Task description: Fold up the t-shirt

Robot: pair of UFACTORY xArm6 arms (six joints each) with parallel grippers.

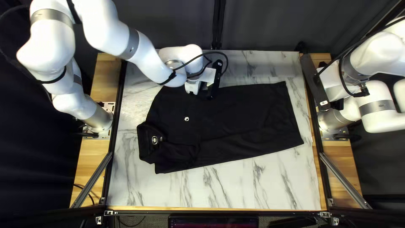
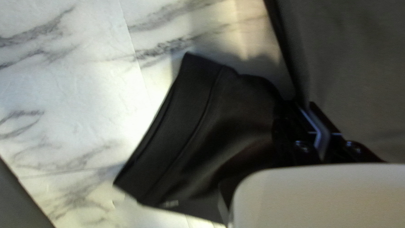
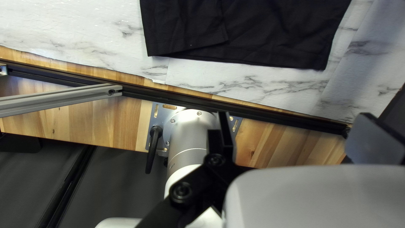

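The left arm (image 1: 105, 29) looms nearest, a big white thing reaching in from the left of the shirt and over its far edge. The shirt (image 1: 244, 118), black and short-sleeved, lies lengthways on the marble-look bench (image 1: 228, 185). Its collar (image 1: 144, 143) makes its left end. Above the shirt's far edge hangs the left hand (image 2: 306, 110); from here I can't tell whether it's spread, pressed together or pinching cloth. The hem (image 1: 294, 113) makes the shirt's right end, and right of the shirt waits the right arm (image 1: 379, 55), its hand (image 3: 295, 120) spread wide with nothing in its grip.

I'd guess the shirt is light, limp, maybe a touch slippery, and in no danger of breaking; it could bunch if dragged. Best to take it by the far sleeve (image 2: 198, 118) and the far hem corner (image 1: 282, 85), lifting both together.

I count one shirt, one collar, two arms, two hands, one bench.
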